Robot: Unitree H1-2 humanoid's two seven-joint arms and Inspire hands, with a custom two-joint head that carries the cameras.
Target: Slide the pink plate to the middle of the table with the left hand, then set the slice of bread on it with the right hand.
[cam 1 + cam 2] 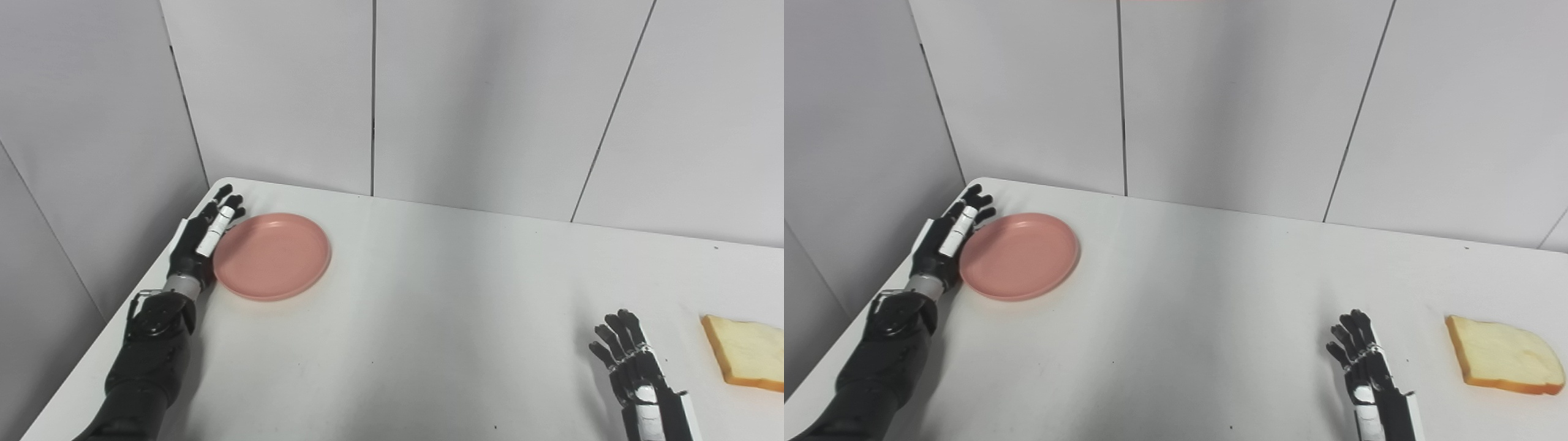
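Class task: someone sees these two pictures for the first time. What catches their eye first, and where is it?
The pink plate stands out on the white table, far left near the back corner, with the left robot hand laid open against its left rim. Next comes the slice of bread at the near right edge, with the right robot hand open beside it, apart from it.

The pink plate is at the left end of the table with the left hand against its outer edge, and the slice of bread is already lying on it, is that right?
Not quite. The pink plate is empty, with the left hand against its outer edge. The slice of bread lies on the table at the far right, beside the right hand, as the right eye view shows.
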